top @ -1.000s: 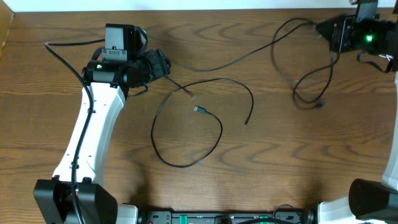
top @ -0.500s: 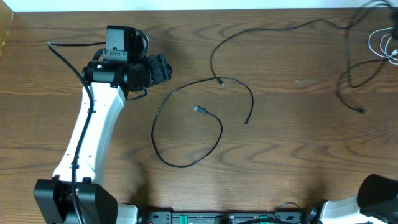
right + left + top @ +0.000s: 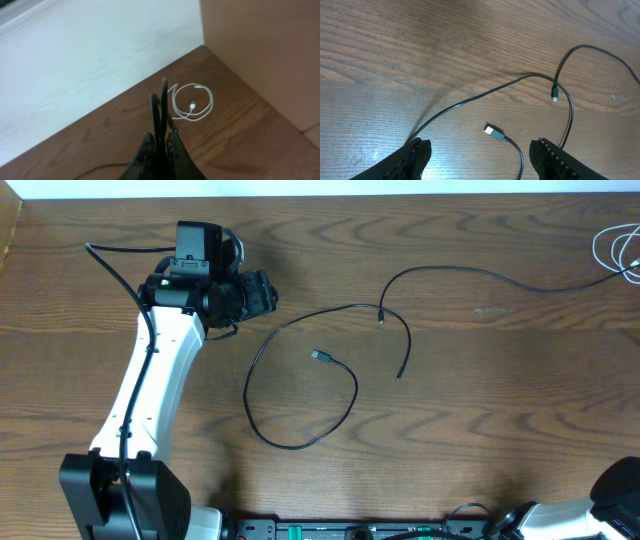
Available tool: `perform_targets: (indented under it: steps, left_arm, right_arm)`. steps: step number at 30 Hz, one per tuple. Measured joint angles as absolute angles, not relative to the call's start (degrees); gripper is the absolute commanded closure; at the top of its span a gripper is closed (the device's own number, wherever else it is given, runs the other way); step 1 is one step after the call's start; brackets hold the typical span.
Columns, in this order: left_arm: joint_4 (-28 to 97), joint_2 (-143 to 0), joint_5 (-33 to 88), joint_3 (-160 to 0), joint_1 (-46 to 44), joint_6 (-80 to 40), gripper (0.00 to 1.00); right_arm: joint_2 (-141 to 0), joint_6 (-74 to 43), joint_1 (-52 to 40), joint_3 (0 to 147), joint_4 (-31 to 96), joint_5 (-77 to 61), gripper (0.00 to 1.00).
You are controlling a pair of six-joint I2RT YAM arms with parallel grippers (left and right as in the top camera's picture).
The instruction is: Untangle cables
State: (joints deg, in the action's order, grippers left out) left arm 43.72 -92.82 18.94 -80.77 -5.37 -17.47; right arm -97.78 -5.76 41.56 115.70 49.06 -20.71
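- The left fingers (image 3: 268, 292) are held well apart and nothing is gripped. In the left wrist view a black cable is seen running across the gap between them, lying on the surface (image 3: 500, 440) and untouched.
- The right fingers (image 3: 160, 107) are pressed fully together above the far right corner of the surface. A thin dark line is seen below them at the bottom edge of the right wrist view, but whether a cable is pinched cannot be told.
- The looped black cable (image 3: 290, 442) is laid in the middle of the surface as one open curl. Its flat plug (image 3: 492, 131) rests inside the curl, and its free end (image 3: 400, 373) points toward the near side on the right.
- The long black cable (image 3: 470, 270) is stretched from its small plug (image 3: 381, 315) toward the right edge. In the left wrist view it appears to cross the top arc of the looped black cable at one spot just above that plug, and this is judged the only tangle left.
- The white cable (image 3: 192, 105) is coiled at the far right corner, well apart from the curl, which suggests it is set aside as sorted.
- The wide left opening is judged a readiness to pin or pick up the looped black cable, so that the long one can be drawn clear to the right.
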Motion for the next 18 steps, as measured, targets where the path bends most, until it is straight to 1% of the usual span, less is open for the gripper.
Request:
perform_targets:
  steps: [7, 13, 18]
  left_arm:
    - [44.38, -92.86, 18.96, -80.77, -5.37, -17.43, 0.31]
    - [44.31, -92.88, 18.96, -80.77, -5.37, -17.06, 0.31]
    - [44.45, -92.9, 18.96, -80.77, -5.37, -16.82, 0.31]
  right_arm:
    - [-97.78, -3.88, 34.06, 116.2, 52.73, -10.57, 0.99]
    - [-97.78, -3.55, 29.39, 116.2, 55.79, -9.13, 0.99]
    - [-100.03, -3.09, 18.26, 116.68, 58.94, -10.76, 0.99]
